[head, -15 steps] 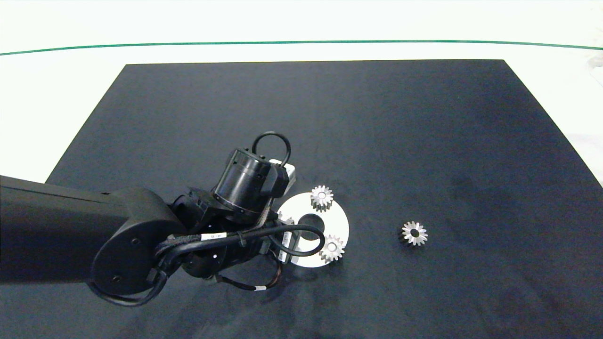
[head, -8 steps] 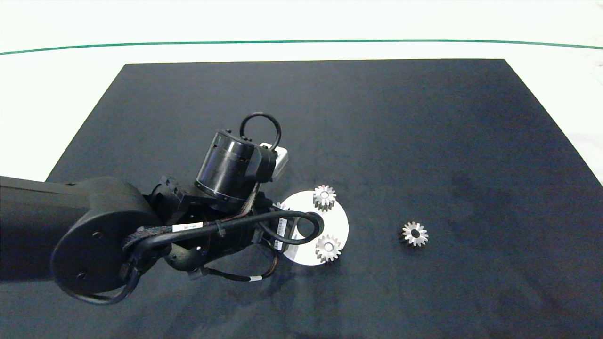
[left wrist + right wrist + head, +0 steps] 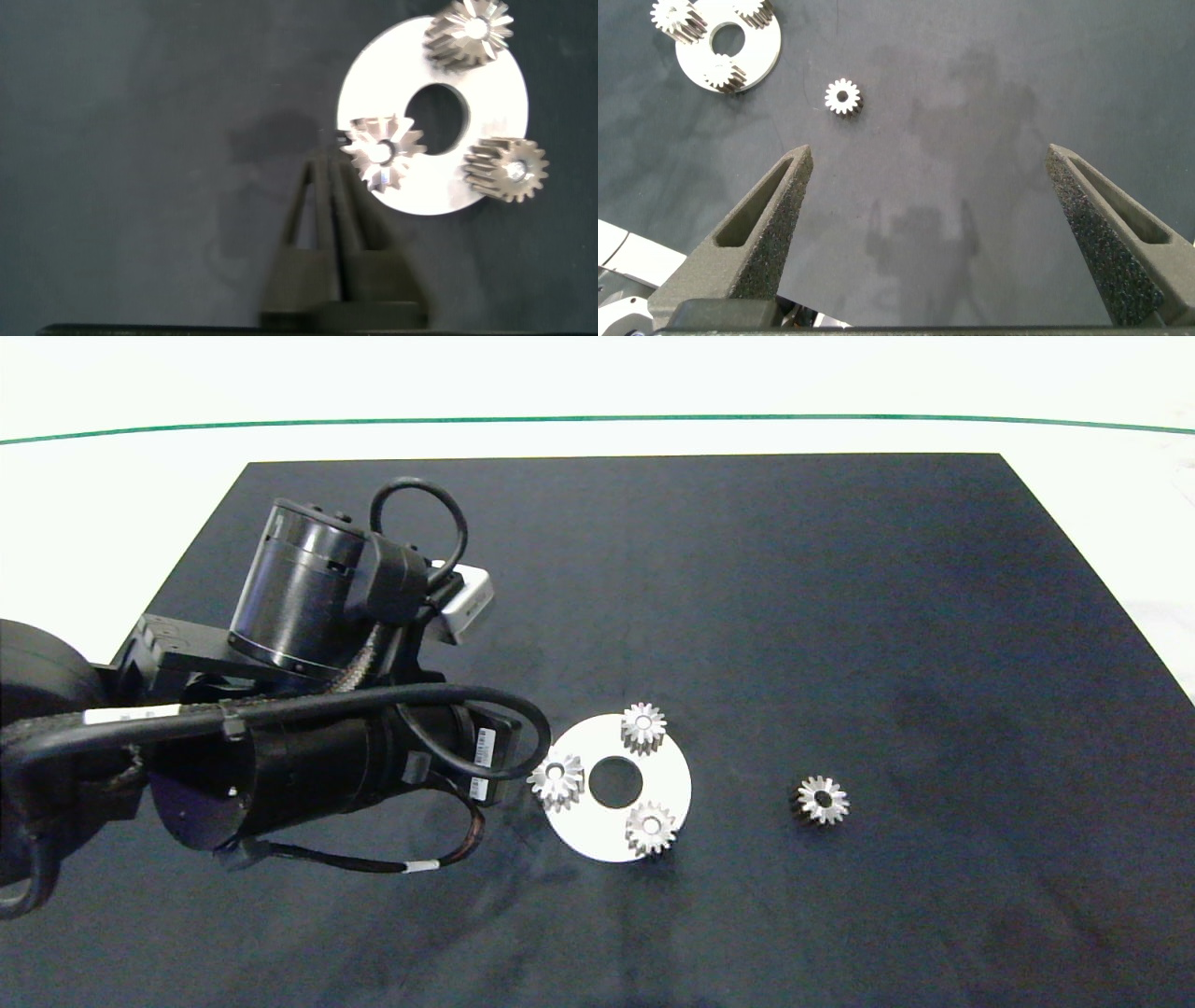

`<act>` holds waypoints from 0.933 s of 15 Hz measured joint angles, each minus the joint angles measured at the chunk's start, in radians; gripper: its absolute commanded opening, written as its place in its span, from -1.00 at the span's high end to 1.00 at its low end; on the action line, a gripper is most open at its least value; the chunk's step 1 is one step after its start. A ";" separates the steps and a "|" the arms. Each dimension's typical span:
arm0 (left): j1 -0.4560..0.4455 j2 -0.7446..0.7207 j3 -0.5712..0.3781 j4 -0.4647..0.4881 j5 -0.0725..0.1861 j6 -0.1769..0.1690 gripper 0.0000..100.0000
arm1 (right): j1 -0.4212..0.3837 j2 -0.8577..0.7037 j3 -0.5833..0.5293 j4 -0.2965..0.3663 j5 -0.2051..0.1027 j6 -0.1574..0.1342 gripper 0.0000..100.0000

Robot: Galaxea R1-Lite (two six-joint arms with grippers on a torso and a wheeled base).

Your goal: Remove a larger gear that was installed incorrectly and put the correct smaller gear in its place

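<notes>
Gears: three toothed silver ones sit on the flat round metal disc (image 3: 672,775) w/ centre hole, incl. the smaller gear (image 3: 557,778) at its left rim; the larger gear (image 3: 822,799) lies alone on the dark matte table (image 3: 840,616), well right of the disc. Vs 1 s ago, left arm has pulled back up-left, uncovering that rim gear. Left pincer (image 3: 329,173) is shut, fingertips empty and raised well above the table; right pincer (image 3: 929,224) hangs wide open, empty.

A white table (image 3: 84,504) carries a black mat (image 3: 840,616) that covers most of its top; a thin green line (image 3: 597,419) runs across the white surface beyond the mat. On the mat lies a flat silver disc (image 3: 674,782) with a round centre hole, and three small gears sit on it. Well apart from the disc, one silver gear (image 3: 822,800) rests alone on the mat.
</notes>
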 measured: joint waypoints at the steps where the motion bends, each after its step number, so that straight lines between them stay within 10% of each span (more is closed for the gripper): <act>1: 0.009 -0.018 0.002 0.013 0.000 0.000 1.00 | 0.000 -0.001 0.000 0.000 0.000 0.000 -1.00; 4: 0.031 -0.056 0.016 0.021 0.000 -0.001 1.00 | 0.000 -0.005 0.000 0.000 0.000 0.000 -1.00; 5: 0.032 -0.063 0.020 0.021 0.000 0.000 -1.00 | 0.000 -0.006 0.000 0.000 0.000 0.000 -1.00; 14: -0.036 -0.020 0.019 0.015 0.000 0.002 -1.00 | -0.001 -0.011 0.001 -0.031 0.000 0.001 -1.00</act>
